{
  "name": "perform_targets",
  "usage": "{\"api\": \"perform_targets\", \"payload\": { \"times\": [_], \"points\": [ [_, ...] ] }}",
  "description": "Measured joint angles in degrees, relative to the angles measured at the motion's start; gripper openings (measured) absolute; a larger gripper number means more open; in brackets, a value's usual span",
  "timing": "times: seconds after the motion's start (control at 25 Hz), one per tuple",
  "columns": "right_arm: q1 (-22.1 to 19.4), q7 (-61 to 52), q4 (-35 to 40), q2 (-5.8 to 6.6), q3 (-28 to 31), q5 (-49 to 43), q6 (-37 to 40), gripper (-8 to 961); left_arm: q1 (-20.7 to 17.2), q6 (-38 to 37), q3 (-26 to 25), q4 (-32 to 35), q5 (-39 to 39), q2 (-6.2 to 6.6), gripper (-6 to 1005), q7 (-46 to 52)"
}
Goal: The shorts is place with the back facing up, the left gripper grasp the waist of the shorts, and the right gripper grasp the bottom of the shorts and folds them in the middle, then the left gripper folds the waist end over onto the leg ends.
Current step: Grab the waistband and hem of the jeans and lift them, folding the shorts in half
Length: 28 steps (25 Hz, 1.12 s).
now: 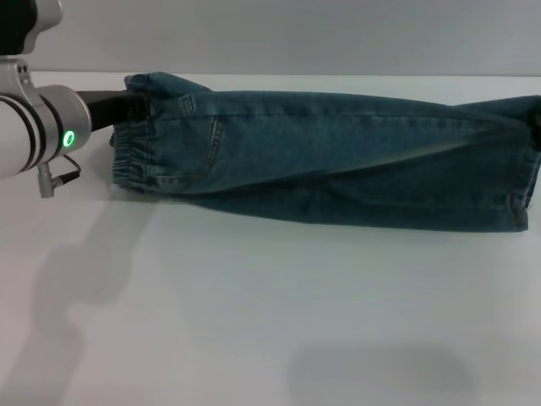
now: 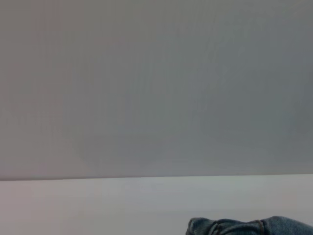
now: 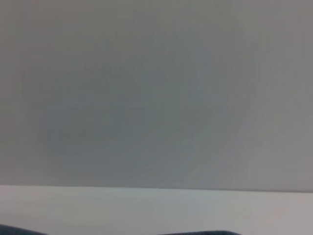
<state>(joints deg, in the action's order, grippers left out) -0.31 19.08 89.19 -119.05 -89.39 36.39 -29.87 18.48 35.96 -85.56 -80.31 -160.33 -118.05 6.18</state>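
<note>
One fold: shorts halved lengthwise | left gripper at waist (jaws seemingly clamped) | right unseen

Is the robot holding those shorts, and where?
The left pincer meets the shorts at the ruffled waist, but its grip is hidden. The right pincer is not visible.
</note>
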Motion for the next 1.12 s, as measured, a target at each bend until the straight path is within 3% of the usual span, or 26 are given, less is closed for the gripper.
{"api": "perform_targets", "payload": {
  "times": [0.2,0.44,0.56,0.84,1.04,1.12],
  "points": [
    [2.5,1.5,-6.4,0.40,0.0,-0.1,3.4,42,3.8,-5.3,-0.1,8.5,0.5,0.12,213,-1.1],
    [2.8,6.4,-10.6,0.21,-1.2,3.1,10.0,198,4.9,-11.1,0.4,12.7,0.6,-0.05,229,-3.1],
    [2.7,7.4,-10.6,0.17,-1.3,3.5,10.7,262,4.9,-12.2,0.6,12.7,0.6,-0.05,438,-3.1],
    [2.1,7.8,-10.8,0.06,-5.3,3.7,15.0,410,4.5,-13.4,0.5,11.8,0.1,0.10,588,-4.1],
    [1.9,7.8,-10.7,0.04,-7.7,3.7,16.0,621,4.3,-12.6,0.6,11.2,0.0,0.08,710,-4.8],
    [1.9,7.8,-10.8,0.04,-8.4,3.7,16.2,621,3.9,-11.6,0.6,10.4,-0.1,0.10,785,-5.0]
  ]
}}
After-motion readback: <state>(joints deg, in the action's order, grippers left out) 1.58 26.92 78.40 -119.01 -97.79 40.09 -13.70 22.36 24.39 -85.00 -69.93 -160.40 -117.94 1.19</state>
